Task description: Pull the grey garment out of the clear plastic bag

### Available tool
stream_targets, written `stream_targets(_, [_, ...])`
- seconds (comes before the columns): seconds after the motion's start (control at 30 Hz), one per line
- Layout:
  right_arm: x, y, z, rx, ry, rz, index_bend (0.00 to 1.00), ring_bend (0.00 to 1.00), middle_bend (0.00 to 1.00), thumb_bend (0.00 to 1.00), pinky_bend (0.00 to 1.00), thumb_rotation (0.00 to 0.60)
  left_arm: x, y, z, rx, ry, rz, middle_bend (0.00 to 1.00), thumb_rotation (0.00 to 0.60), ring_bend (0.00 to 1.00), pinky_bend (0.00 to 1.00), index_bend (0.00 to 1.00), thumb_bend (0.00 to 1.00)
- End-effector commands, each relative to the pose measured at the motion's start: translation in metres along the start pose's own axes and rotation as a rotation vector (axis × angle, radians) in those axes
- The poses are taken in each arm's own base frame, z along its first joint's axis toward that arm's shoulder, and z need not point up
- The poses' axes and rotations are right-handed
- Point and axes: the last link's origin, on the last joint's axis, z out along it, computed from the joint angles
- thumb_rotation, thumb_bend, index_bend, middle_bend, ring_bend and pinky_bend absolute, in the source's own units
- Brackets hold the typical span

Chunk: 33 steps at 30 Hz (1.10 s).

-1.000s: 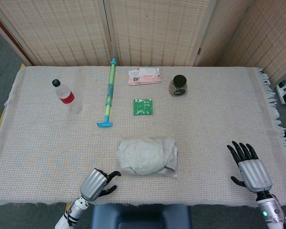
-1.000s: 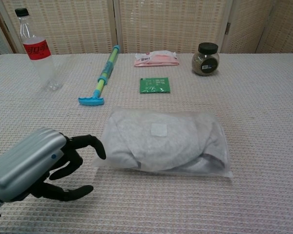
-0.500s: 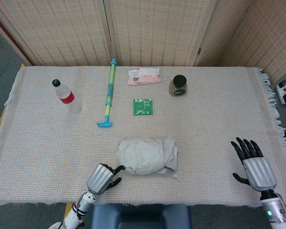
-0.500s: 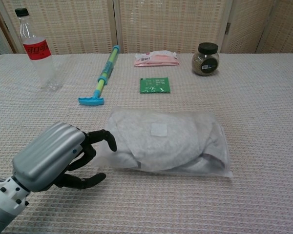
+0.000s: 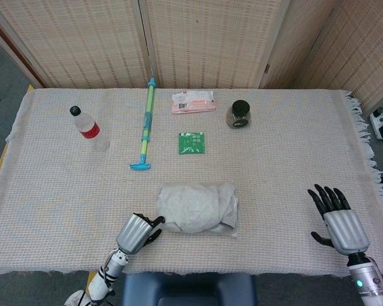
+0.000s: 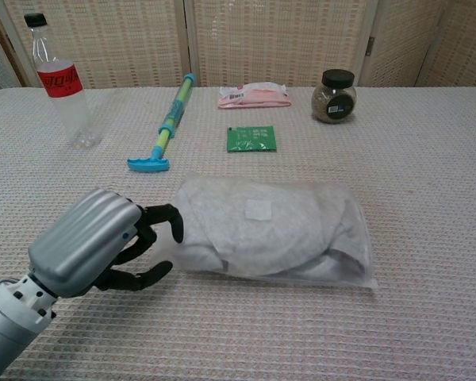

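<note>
Grey garment (image 6: 270, 226) lies folded inside the clear plastic bag (image 6: 363, 262), near the table's (image 5: 293, 159) front edge at centre. My left hand (image 6: 95, 246) sits at the bag's left end, fingers (image 6: 165, 216) curled apart, touching the plastic but gripping nothing. My right hand (image 5: 338, 220) hovers far right, fingers spread and empty.

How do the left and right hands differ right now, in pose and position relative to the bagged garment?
The left hand sits at the left end of the clear plastic bag, fingers curled toward it; firm contact is unclear. The right hand lies far off near the table's right edge, touching nothing. The left hand's fingers are bent, while the right hand's are spread and fairly straight. Both hold nothing, and the grey garment is inside the bag.
</note>
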Motion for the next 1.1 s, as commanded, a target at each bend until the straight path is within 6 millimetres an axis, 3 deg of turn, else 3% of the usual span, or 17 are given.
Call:
stream_targets(0.03, [0.0,0.0,0.0,0.0,-0.002,0.0,0.0,0.0,0.0,0.11,0.0,0.6,-0.002,0.0,0.0,-0.002,-0.003,0.002,1.0,0.6,1.0,1.0,0.56,0.38])
stream_targets(0.43, [-0.002,-0.002,0.0,0.007,-0.013,-0.005,0.0,0.0,0.0,0.11,0.0,0.6,-0.004,-0.003,0.001,-0.005,0.004,0.018,1.0,0.6,1.0,1.0,0.67,0.49])
stream_targets(0.7, [-0.01,-0.007,0.009,0.049,-0.025,-0.015,0.0,0.0,0.0,0.12,0.0,0.6,-0.002,0.0,-0.003,-0.024,0.012,-0.01,1.0,0.6,1.0,1.0,0.74,0.5])
stream_targets(0.93, [-0.04,-0.024,0.043,0.16,-0.084,0.026,0.33,0.0,0.0,0.2,0.0,0.6,-0.004,0.002,-0.006,-0.038,-0.006,-0.003,1.0,0.6,1.0,1.0,0.74,0.49])
stream_targets(1.1, [-0.057,-0.045,0.065,0.231,-0.095,0.097,0.43,0.0,0.0,0.26,0.0,0.6,-0.003,0.002,-0.005,-0.038,-0.005,-0.005,1.0,0.6,1.0,1.0,0.74,0.49])
